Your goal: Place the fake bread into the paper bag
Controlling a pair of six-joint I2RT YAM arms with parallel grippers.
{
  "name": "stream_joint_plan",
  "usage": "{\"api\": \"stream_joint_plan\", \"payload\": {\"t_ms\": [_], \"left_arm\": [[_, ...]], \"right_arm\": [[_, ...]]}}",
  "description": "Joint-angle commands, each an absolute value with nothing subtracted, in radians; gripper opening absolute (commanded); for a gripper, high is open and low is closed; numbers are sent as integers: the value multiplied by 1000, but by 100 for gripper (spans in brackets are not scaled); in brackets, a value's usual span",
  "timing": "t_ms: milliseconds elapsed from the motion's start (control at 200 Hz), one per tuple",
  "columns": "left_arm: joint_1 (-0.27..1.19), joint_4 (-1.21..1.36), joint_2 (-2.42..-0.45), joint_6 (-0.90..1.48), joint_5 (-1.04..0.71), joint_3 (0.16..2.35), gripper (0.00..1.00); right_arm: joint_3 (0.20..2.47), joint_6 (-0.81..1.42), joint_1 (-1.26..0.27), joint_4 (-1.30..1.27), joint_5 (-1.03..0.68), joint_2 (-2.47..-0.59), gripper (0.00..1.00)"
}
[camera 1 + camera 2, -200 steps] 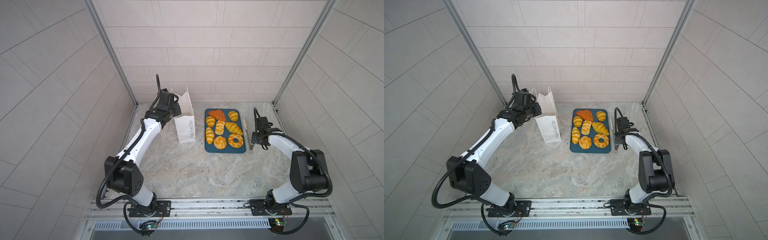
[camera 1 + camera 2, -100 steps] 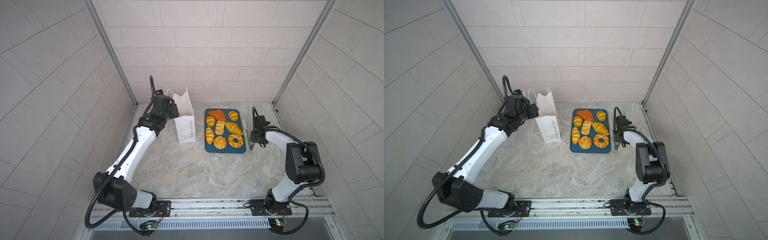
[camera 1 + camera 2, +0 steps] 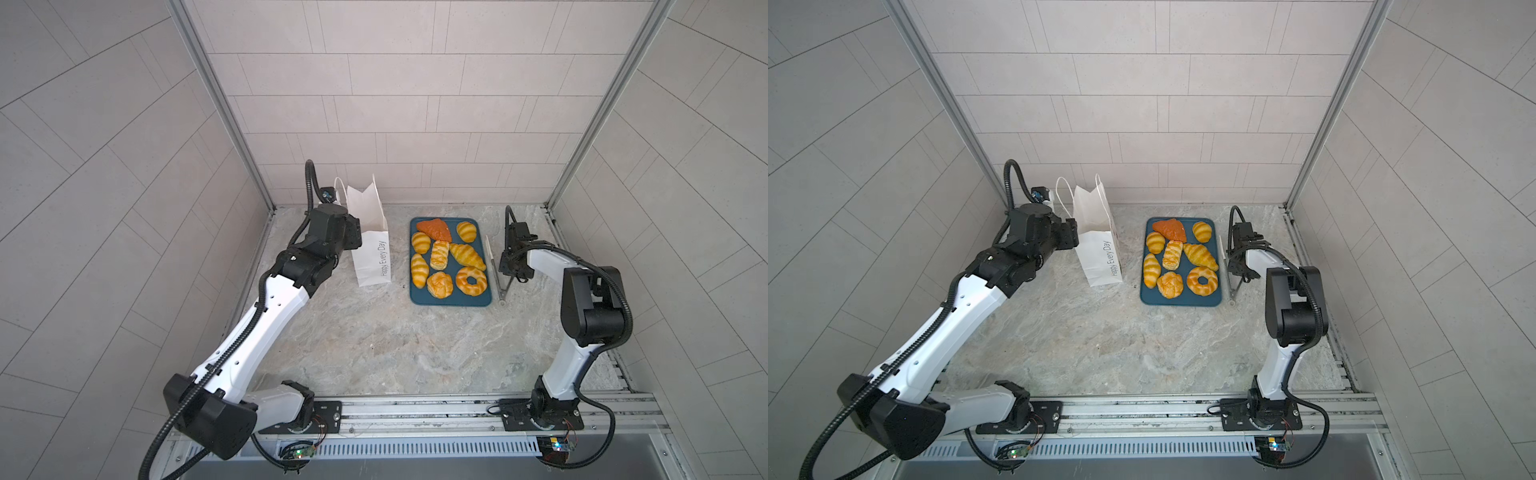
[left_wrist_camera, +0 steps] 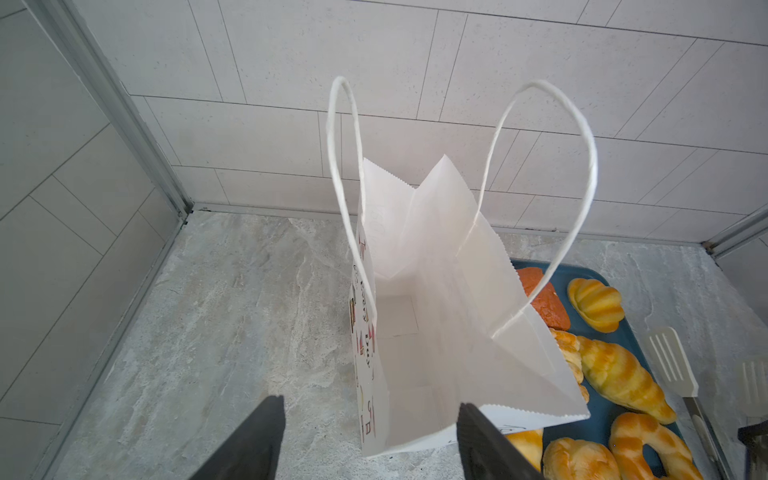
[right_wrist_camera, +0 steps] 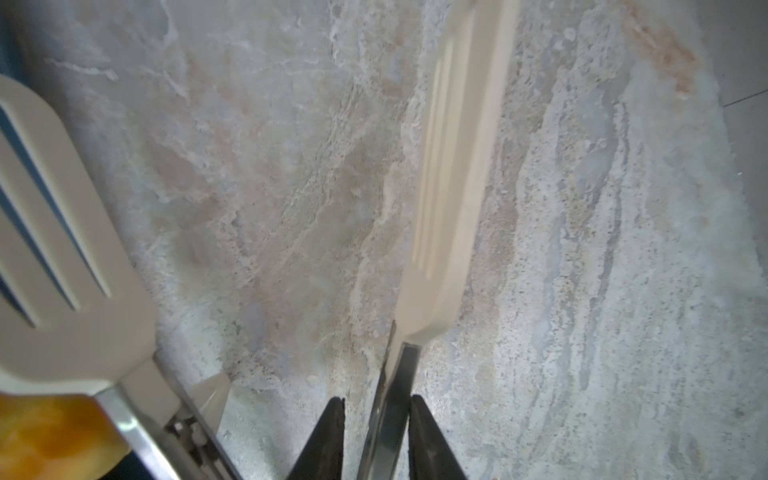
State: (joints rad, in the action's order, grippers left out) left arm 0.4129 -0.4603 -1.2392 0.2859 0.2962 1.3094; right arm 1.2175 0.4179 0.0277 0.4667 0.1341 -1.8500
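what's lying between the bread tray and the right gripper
The white tongs, on the table beside the tray, in both top views. The right wrist view shows the right gripper straddling one of their arms.

We see the paper bag (image 3: 371,249) white, with grey lettering on one side and small red and dark marks, perhaps print, too skewed to read, on another. The fake bread (image 3: 467,254) is golden-yellow with brown stripes, one triangle (image 3: 435,228) orange-brown. The tray (image 3: 453,301) is dark teal, the tongs (image 5: 446,187) cream-white, the table (image 3: 395,345) marbled grey-beige.
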Motion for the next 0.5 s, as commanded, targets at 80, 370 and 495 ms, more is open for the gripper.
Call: {"api": "stream_joint_plan", "payload": {"t_ms": [80, 370, 495], "left_arm": [[420, -442, -1179, 252, 356, 1296, 73], [484, -426, -1149, 215, 409, 1307, 73], [545, -423, -1161, 169, 445, 1344, 73]], "right_arm": [[1238, 438, 50, 531, 97, -1888, 27], [1226, 423, 62, 536, 74, -1832, 8], [1224, 399, 64, 557, 74, -1744, 3]]}}
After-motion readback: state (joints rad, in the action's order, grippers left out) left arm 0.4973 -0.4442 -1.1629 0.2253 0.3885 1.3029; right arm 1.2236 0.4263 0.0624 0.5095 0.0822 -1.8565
